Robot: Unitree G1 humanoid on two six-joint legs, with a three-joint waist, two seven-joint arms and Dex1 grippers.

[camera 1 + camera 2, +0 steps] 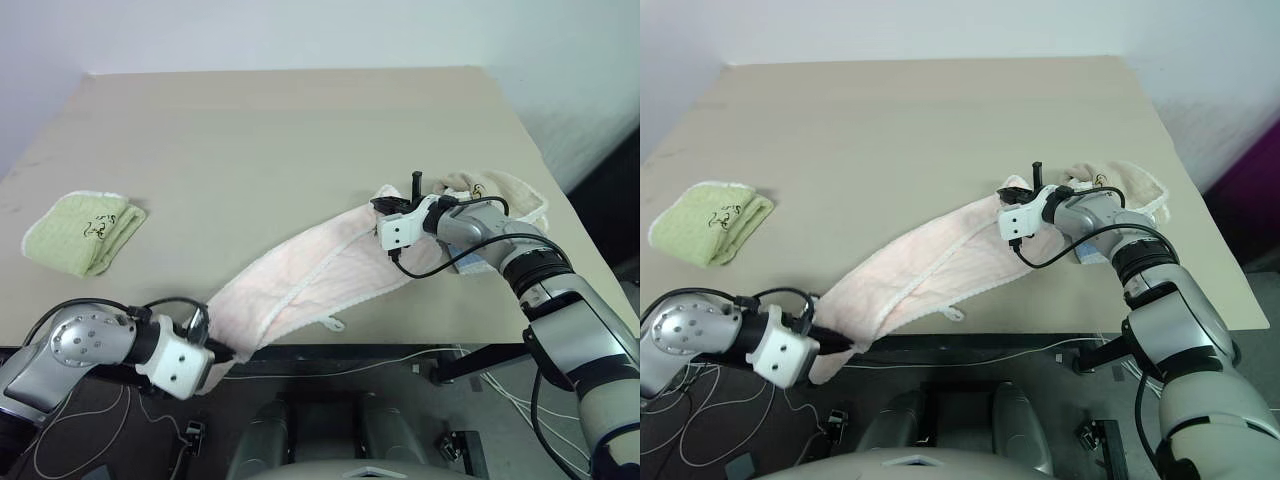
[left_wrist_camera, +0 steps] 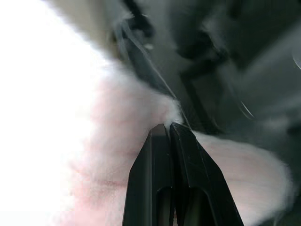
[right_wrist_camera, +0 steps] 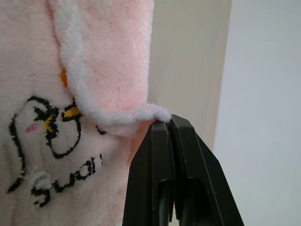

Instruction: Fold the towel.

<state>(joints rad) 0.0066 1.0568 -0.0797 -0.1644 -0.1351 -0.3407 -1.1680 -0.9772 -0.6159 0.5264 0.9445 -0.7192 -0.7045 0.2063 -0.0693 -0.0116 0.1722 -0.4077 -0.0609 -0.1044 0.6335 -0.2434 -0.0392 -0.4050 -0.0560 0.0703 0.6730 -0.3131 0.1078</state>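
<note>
**Inspector A:** Main finding: the towel (image 1: 320,270) is stretched in a sagging band across the near half of the tabletop (image 1: 280,130), its near end hanging off the front edge. The chief risk is a slip. Each end is held only by a thin pinch at the hem, so pulling the band taut could tear one corner free and drop that end to the floor.

**Inspector B:** Concur. State of the pincers?

**Inspector A:** Left pincer (image 2: 170,129) is pressed together on pink pile at the overhanging end. Right pincer (image 3: 169,123) is pressed together on the white hemmed corner beside the dark embroidery.

**Inspector B:** Secondary hazards?

**Inspector A:** The cloth is folded over lengthwise mid-span, so a fold laid from here would likely land crooked. The green towel (image 1: 82,230) at nine o'clock sits well apart; I judge no interference.

**Inspector B:** Orientation?

**Inspector A:** The long axis runs from seven o'clock to two o'clock. The embroidered end points toward two o'clock, and the overhanging end toward seven.
</note>
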